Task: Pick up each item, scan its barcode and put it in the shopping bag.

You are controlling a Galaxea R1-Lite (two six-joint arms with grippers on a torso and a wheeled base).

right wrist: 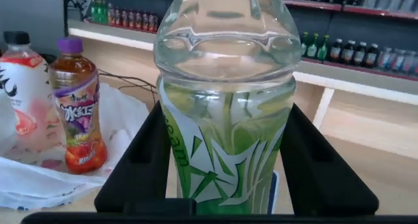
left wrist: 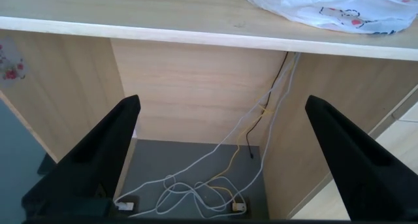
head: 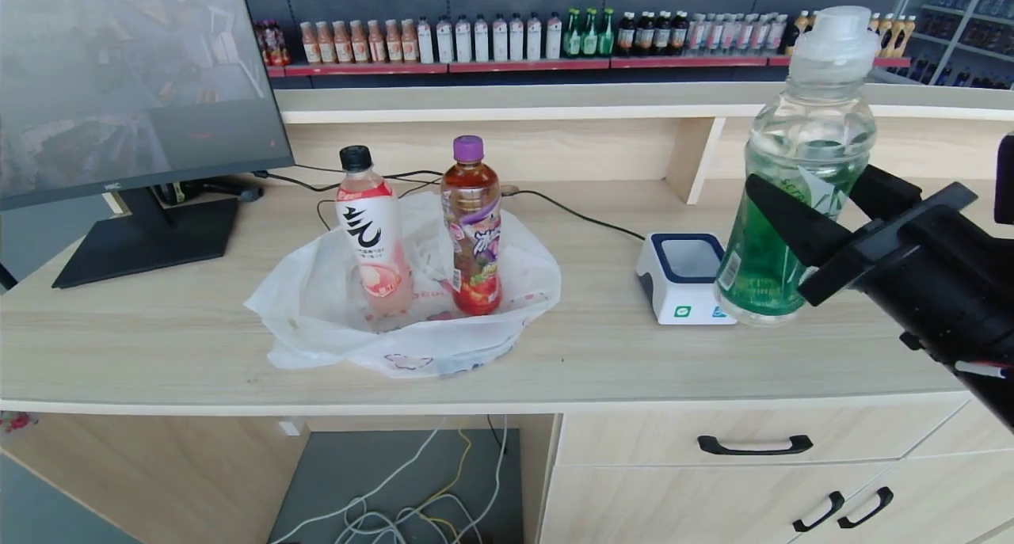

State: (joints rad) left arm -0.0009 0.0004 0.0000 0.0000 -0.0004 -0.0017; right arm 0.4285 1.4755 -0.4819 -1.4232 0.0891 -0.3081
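one green bottle (head: pixel 806 152) upright, top upward

Well to the left of my right claw (head: pixel 808 192), a dark monitor (head: pixel 135 77) stands on the table (head: pixel 602 362). Black cables (head: pixel 570 211) trail across the table, farther back than the claw. Far behind it, a shelf (head: pixel 523 66) carries rows of drinks (head: pixel 483 37). Below the claw are drawers (head: pixel 752 425) with black handles.

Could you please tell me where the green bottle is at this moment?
Head view, right side: the green bottle is held upright in the right end effector, just beside the barcode scanner.
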